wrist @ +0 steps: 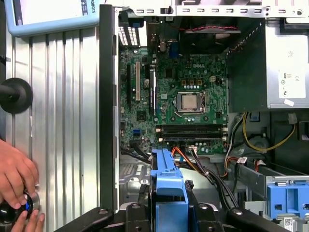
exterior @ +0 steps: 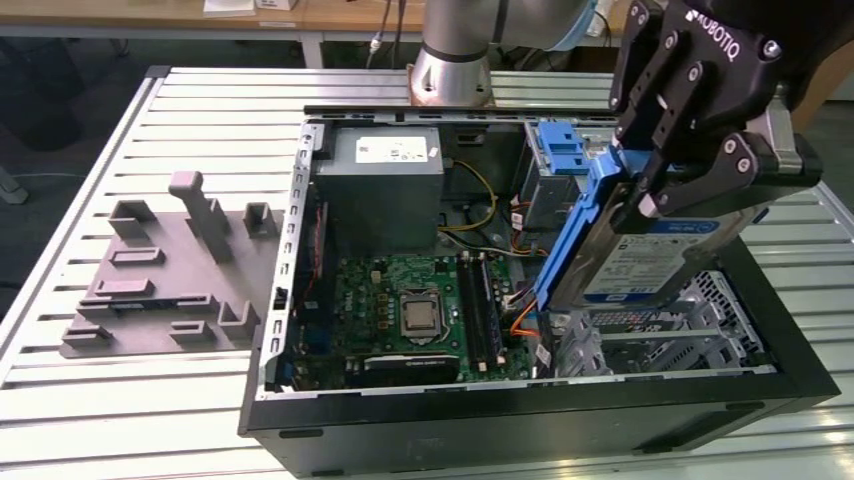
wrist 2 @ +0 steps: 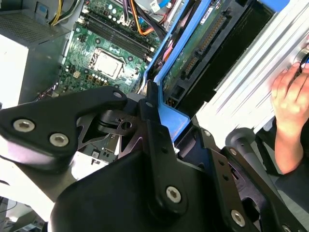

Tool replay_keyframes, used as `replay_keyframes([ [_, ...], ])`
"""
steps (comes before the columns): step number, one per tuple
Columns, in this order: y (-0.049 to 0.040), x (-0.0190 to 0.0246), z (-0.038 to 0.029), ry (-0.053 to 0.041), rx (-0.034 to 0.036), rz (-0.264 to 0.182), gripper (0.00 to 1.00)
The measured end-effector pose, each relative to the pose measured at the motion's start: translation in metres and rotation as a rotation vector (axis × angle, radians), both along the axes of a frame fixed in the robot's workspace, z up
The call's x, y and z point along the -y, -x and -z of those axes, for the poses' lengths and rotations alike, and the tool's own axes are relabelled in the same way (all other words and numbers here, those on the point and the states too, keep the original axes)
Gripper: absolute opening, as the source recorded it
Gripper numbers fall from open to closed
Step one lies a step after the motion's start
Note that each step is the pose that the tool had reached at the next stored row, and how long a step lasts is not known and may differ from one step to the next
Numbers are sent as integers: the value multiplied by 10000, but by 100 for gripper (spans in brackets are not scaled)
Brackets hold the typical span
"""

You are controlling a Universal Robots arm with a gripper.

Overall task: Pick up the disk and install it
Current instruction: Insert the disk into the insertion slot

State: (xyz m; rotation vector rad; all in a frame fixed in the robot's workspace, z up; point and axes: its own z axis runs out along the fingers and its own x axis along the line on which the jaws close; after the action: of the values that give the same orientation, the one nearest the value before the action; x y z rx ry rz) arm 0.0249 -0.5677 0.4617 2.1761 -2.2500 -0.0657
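**Mia:** Where is the disk?

**Tom:** The disk (exterior: 654, 265) is up in the air on the exterior view's right. It stands tilted on its edge, just above the silver cage (exterior: 694, 325) full of little holes, inside the open computer case (exterior: 534, 425).

**Mia:** What holds it?

**Tom:** The end effector (exterior: 694, 185). Its black fingers are squeezed tight on the disk, one on each flat side, up near the top end.

**Mia:** What is the disk made of?

**Tom:** It is a flat silver metal box with a white and blue sticker. A blue plastic frame (wrist: 166, 179) runs round its edges. In the second wrist view its under side (wrist 2: 193, 53) is green, with a row of tiny pins.

**Mia:** Is it hard to carry?

**Tom:** I think it is heavy for its size, and stiff, so it will not bend. The metal looks smooth and could slip. The blue frame looks like the best place to hold. The green side and the pins look easy to break, so I would keep fingers off them.

**Mia:** What else is there?

**Tom:** A big green board (exterior: 414, 310), a grey box (exterior: 380, 190), and the ribbed metal worktop (exterior: 134, 400). A person's hand (wrist: 17, 179) rests on the worktop.
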Motion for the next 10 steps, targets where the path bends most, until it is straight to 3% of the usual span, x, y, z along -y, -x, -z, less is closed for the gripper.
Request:
replay_keyframes([
  [6,-38,67,26,1,21,0,36],
  [10,-121,73,41,3,20,0,36],
])
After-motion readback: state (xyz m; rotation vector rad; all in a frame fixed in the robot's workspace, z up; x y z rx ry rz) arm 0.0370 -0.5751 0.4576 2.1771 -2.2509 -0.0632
